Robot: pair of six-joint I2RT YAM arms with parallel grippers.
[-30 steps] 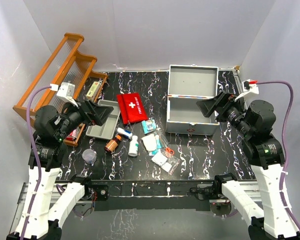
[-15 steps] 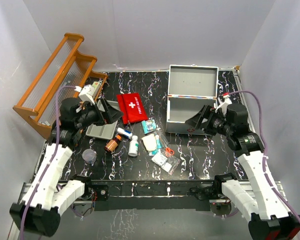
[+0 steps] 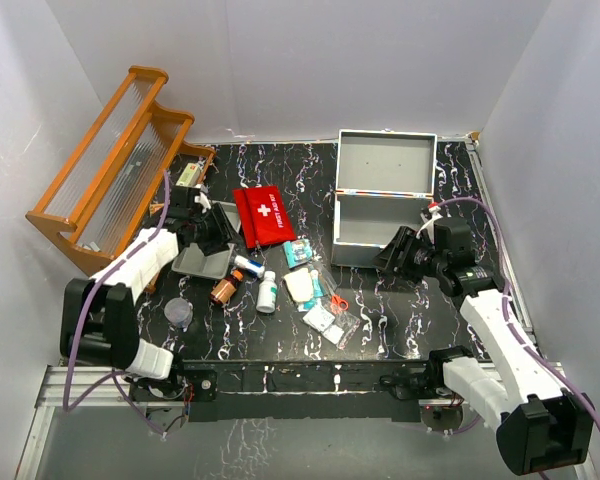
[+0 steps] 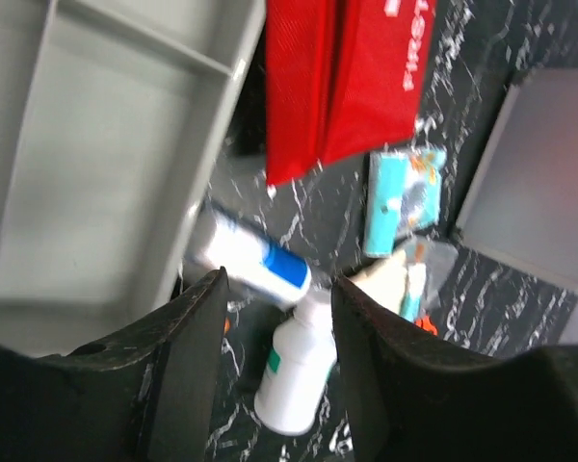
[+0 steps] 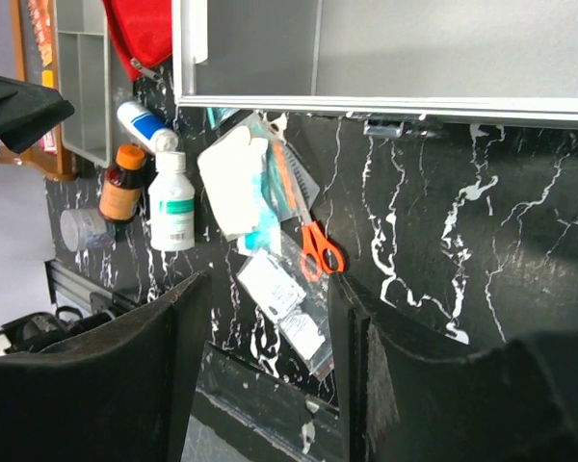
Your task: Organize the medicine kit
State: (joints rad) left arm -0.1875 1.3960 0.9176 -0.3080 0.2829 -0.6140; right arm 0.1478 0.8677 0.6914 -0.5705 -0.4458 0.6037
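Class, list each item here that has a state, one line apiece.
Silver-grey metal medicine kit: lid open.
Left claw: open, empty.
Right claw: open, empty.
White plastic bottle: capped, lying down.
Brown bottle with orange cap: capped, lying down.
Orange-handled scissors: blades shut.

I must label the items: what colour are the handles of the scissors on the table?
Orange-red handles on the scissors, clearest in the right wrist view.

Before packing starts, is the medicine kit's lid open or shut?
Open: the medicine kit lid stands raised at the back, its bare grey inside showing.
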